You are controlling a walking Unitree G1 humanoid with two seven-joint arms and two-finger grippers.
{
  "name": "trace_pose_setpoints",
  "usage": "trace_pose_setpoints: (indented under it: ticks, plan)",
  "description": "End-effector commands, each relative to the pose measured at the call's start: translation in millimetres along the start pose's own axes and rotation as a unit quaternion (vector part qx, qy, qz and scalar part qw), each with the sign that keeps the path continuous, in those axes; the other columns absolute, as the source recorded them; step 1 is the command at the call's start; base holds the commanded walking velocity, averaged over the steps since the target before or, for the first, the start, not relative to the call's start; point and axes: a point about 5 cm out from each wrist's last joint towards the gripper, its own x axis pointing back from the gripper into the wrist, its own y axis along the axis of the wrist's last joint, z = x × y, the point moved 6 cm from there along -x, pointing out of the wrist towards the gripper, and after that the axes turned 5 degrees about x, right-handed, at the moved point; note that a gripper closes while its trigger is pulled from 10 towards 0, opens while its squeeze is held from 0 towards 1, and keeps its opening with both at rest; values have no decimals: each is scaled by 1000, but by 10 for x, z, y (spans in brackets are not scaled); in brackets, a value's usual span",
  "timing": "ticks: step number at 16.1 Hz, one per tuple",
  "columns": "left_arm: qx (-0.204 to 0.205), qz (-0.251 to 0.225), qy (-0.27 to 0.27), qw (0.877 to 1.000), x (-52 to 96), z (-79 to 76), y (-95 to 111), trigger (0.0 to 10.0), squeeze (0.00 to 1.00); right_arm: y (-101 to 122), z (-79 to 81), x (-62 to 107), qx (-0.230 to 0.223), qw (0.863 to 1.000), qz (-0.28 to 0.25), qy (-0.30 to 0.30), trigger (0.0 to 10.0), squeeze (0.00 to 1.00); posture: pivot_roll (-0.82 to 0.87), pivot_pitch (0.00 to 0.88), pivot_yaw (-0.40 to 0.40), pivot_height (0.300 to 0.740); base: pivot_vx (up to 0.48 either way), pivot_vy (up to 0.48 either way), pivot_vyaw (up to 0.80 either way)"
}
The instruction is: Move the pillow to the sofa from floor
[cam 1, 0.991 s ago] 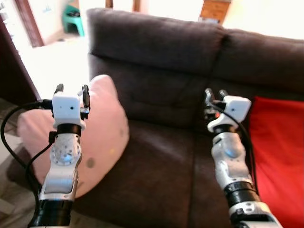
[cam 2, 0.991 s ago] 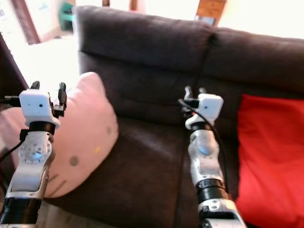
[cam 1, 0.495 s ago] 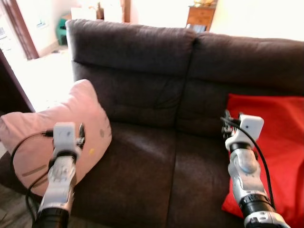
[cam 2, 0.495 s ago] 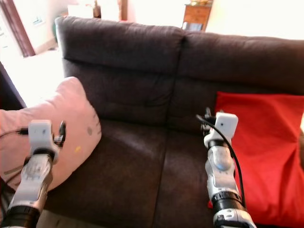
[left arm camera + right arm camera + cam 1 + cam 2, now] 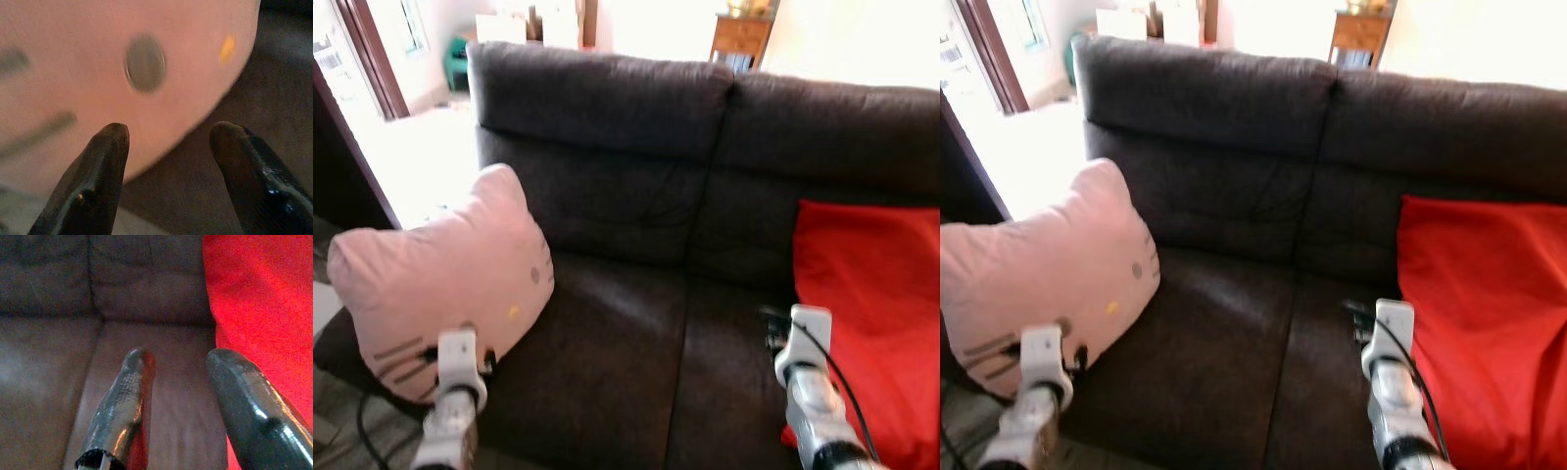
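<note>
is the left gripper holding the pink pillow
No, the left gripper is open and empty, its fingers apart in front of the pink pillow on the sofa.

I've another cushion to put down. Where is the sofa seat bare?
The dark brown sofa has bare seat in the middle, between the pink cat-face pillow at its left end and the red cushion at its right. Both ends are taken.

Blurred in the left wrist view: pink cat-face pillow [image 5: 122,73]. Cut off at the right edge: red fabric cushion [image 5: 876,323]. Cropped below: both silver arms.
</note>
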Motion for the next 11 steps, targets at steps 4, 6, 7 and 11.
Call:
trace_pose_setpoints:
  ticks: [4, 6, 7, 11]
  plan:
    - [10, 103, 3, 995, 139, 18, -546, 10000, 0, -456, 169, 129, 21, 995, 85, 46, 10000, 0, 87, 0, -62, 740, 0, 0, 0]
    - [34, 127, 0, 991, 176, 6, -660, 10000, 0, -623, 258, 198, 29, 991, 117, 60, 10000, 0, 101, 0, -59, 740, 0, 0, 0]
    - [41, 141, -8, 989, 191, -24, -711, 10000, 0, -717, 300, 243, 25, 988, 135, 68, 10000, 0, 101, 0, -55, 740, 0, 0, 0]
    - [-15, 195, -45, 980, 332, -71, -989, 10000, 0, -1081, 327, 442, 13, 976, 198, 88, 10000, 0, 90, 0, -35, 740, 0, 0, 0]
